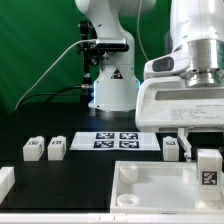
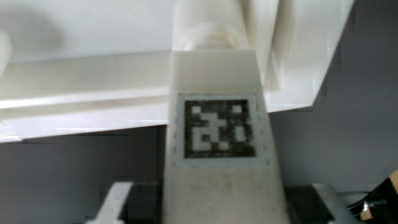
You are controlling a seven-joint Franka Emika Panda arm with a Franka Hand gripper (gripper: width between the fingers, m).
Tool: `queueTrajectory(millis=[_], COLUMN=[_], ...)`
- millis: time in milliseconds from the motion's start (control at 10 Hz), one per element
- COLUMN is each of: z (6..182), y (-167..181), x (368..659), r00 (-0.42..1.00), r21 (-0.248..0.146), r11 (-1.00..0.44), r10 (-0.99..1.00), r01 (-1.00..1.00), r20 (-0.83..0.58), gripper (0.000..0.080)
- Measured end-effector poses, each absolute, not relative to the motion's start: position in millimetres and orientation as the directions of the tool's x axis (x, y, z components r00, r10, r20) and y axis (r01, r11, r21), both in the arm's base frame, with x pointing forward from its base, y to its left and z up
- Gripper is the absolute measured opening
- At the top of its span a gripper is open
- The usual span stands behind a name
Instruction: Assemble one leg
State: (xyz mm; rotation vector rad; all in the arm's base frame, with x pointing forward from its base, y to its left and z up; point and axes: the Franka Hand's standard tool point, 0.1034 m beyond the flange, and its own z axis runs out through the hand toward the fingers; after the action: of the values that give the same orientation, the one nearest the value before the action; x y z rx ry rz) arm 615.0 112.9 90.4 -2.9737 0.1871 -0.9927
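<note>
The leg [image 2: 221, 120] stands upright over the tray [image 1: 140, 167], clamped between the downward-pointing arm's fingers [image 2: 121, 206].

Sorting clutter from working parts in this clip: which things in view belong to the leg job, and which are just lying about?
In the job:
- held leg, between the fingers of the gripper
- white tray, probably where the leg goes

Lying about:
- three loose legs
- marker board
- white part at the exterior view's left edge
</note>
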Motion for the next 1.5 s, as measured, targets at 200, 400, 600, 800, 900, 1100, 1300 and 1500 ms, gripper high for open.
queueTrajectory(millis=[200,400,600,800,900,1100,1300,1500], z=[87.3,87.1,86.9,86.9,86.8,86.8,82.3,82.2], y=[113.0,113.0,113.0,113.0,113.0,113.0,115.5,121.1], x=[613.3,613.2,613.2,613.1,613.1,613.1,610.3,612.9], r00=[0.802,0.802,0.802,0.803,0.803,0.803,0.830,0.895], r21=[-0.039,-0.039,-0.039,-0.039,-0.039,-0.039,-0.049,-0.097], r11=[-0.993,-0.993,-0.993,-0.993,-0.993,-0.993,-0.993,-0.985], r10=[-0.114,-0.114,-0.114,-0.114,-0.114,-0.114,-0.120,-0.168], r01=[-0.112,-0.112,-0.112,-0.112,-0.112,-0.112,-0.111,-0.140], r20=[0.586,0.586,0.586,0.586,0.586,0.586,0.544,0.413], gripper=[0.0535,0.0626,0.0645,0.0649,0.0649,0.0649,0.0649,0.0649])
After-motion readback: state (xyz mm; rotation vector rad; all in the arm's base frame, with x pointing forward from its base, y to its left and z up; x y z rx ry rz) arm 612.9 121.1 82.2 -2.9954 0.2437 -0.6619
